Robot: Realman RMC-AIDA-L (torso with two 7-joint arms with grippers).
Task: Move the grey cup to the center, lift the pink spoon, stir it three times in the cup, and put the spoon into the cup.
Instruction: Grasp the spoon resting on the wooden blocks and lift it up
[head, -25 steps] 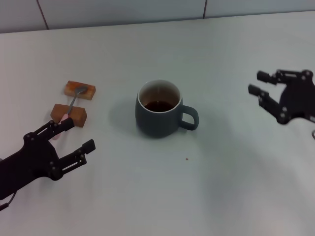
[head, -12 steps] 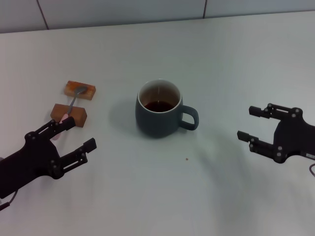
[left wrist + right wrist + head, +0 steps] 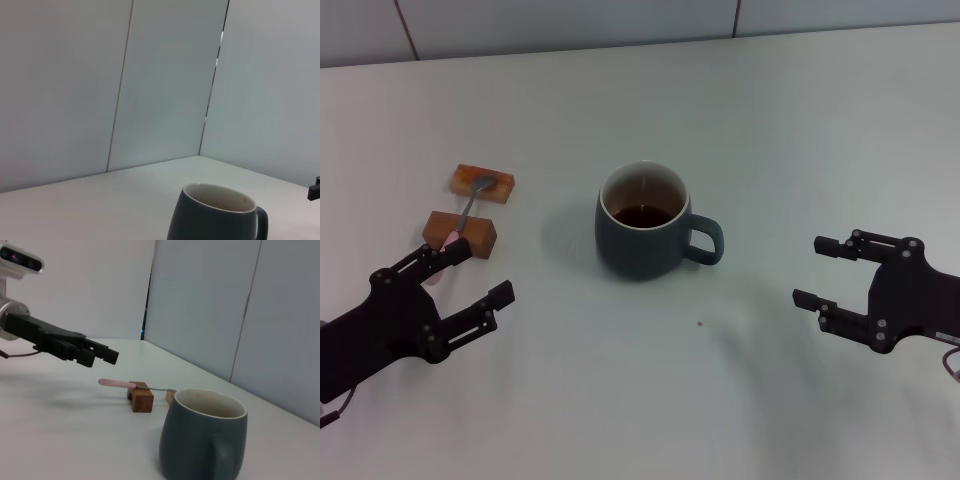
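Observation:
The grey cup (image 3: pixel 642 224) stands upright mid-table, handle toward my right side, dark liquid inside. It also shows in the left wrist view (image 3: pixel 215 215) and the right wrist view (image 3: pixel 204 436). The pink spoon (image 3: pixel 468 212) lies across two brown blocks at the left, bowl on the far block, pink handle end near my left gripper; it also shows in the right wrist view (image 3: pixel 120 383). My left gripper (image 3: pixel 480 275) is open and empty just in front of the near block. My right gripper (image 3: pixel 815 272) is open and empty, right of the cup and apart from it.
The far brown block (image 3: pixel 482 183) and the near brown block (image 3: pixel 460 234) hold the spoon off the white table (image 3: pixel 740 120). A small dark speck (image 3: pixel 699 323) lies in front of the cup. A tiled wall runs behind the table.
My right gripper has come down and toward me from the far right, ending lower and slightly nearer the cup. The left gripper, cup and spoon have not moved.

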